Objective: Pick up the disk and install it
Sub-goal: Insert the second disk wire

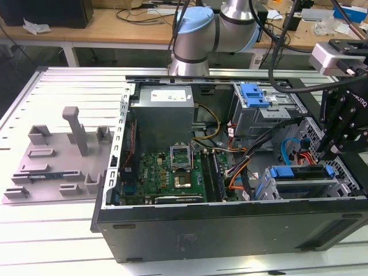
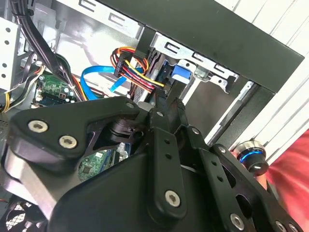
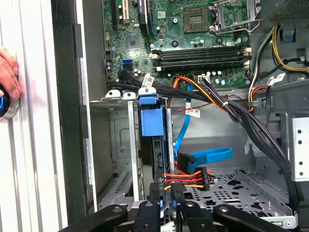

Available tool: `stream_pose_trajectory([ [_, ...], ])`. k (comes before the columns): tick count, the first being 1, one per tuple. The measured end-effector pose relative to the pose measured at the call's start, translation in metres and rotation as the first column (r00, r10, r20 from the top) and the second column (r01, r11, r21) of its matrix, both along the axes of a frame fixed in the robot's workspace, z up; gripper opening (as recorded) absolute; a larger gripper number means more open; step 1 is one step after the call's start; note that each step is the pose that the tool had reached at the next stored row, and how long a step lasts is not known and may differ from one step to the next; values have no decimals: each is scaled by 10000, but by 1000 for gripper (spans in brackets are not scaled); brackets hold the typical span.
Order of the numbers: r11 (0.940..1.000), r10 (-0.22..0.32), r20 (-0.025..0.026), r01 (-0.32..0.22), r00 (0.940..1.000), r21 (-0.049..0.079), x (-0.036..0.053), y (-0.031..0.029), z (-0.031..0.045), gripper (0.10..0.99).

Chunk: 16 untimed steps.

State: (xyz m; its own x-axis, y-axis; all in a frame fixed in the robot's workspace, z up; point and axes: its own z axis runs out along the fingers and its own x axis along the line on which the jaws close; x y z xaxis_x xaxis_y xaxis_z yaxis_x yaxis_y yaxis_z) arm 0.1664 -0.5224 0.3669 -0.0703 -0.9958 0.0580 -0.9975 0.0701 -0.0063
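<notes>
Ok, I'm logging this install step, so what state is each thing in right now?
disk: on edge in the grey bay, blue carrier tab up.
gripper: down at the disk's edge, fingers close together either side of it.
computer case: side panel off, board exposed.
CPU socket: empty.
blue data cable: lying loose beside the bay.

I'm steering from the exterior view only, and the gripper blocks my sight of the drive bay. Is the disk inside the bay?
Observer: Yes. In the first wrist view the disk stands on edge inside the metal bay, beside its wall.
Operator: What's by the gripper?
Observer: The gripper is at the disk's edge, next to a connector with red, yellow and orange wires.
Operator: Anyone nearby?
Observer: A hand rests on a blue-ringed button outside the case.
</notes>
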Motion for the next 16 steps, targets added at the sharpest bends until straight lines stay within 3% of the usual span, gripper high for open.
stream_pose_trajectory([
  [6, 10000, 0, 0, 0, 10000, -3, 1, 3, 0, 239],
  [7, 9999, 1, 1, -1, 10000, -131, 2, 48, -1, 239],
  [9, 9979, 0, -18, -1, 10000, -645, 2, 212, 0, 239],
  [11, 9917, -2, -27, -2, 10000, -1287, 9, 301, 43, 239],
  [12, 9889, -3, -29, -2, 10000, -1487, 16, 330, 77, 239],
  [16, 9832, -4, -28, -2, 10000, -1828, 26, 465, 117, 239],
])
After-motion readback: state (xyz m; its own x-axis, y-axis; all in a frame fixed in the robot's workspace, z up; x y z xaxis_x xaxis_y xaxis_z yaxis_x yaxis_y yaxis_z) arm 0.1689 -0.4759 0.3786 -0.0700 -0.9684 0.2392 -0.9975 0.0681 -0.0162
